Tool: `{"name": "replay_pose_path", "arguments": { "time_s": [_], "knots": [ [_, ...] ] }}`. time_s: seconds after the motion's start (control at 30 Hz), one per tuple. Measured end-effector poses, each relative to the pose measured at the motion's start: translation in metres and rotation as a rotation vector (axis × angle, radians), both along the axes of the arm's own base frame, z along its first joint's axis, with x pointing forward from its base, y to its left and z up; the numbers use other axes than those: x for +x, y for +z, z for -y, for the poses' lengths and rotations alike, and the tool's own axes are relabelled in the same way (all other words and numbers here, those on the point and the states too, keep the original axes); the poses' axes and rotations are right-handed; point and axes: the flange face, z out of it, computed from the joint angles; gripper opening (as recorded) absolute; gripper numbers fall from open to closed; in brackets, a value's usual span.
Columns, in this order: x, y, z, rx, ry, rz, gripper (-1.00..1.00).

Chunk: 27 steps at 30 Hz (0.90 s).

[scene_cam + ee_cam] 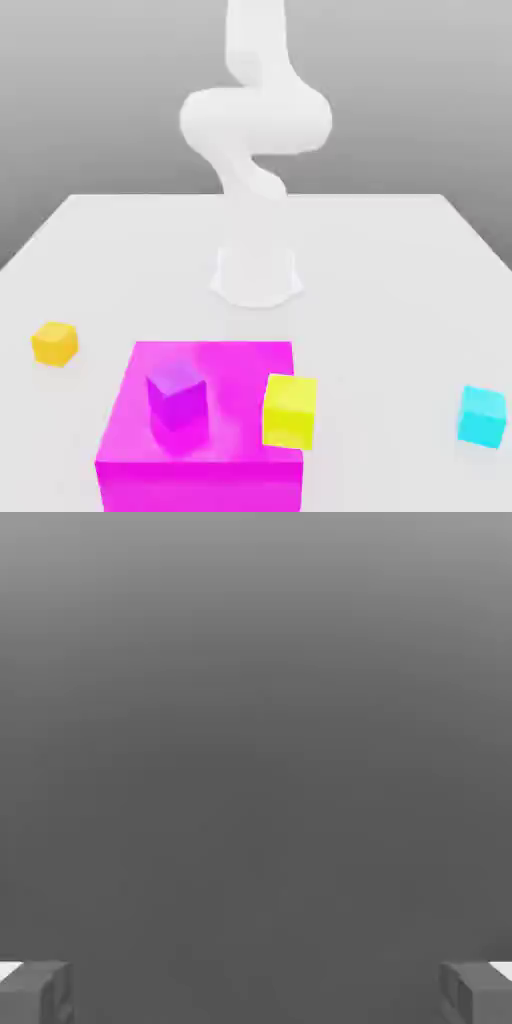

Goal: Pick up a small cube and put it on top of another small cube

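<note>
The small orange-yellow cube [54,343] rests on the white table near the exterior view's left. The small cyan cube [482,416] sits far off at the exterior view's right, close to the table's front. In the hand view my gripper [256,992] is open, its two grey fingertips [35,992] set wide apart with nothing between them, facing a plain grey background. The white arm [255,130] rises from its base at the table's middle and leaves the exterior view at the top.
A big magenta block [205,430] stands at the front centre. A purple cube [176,397] sits on top of it, and a lemon-yellow cube [291,411] is at its right edge. The arm's base [257,272] stands behind the block.
</note>
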Motion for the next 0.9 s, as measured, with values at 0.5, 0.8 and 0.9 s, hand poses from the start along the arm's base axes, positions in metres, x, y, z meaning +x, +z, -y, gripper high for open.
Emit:
{"name": "replay_pose_path", "arguments": {
  "time_s": [0.5, 0.8, 0.9],
  "knots": [
    [-0.053, -0.344, 0.256, 0.461, -1.1, -0.374, 0.0],
    [-0.171, -0.492, 0.289, 0.636, -1.583, -0.488, 0.0],
    [-0.172, -0.522, 0.288, 0.638, -1.587, -0.49, 0.0]
  ]
}}
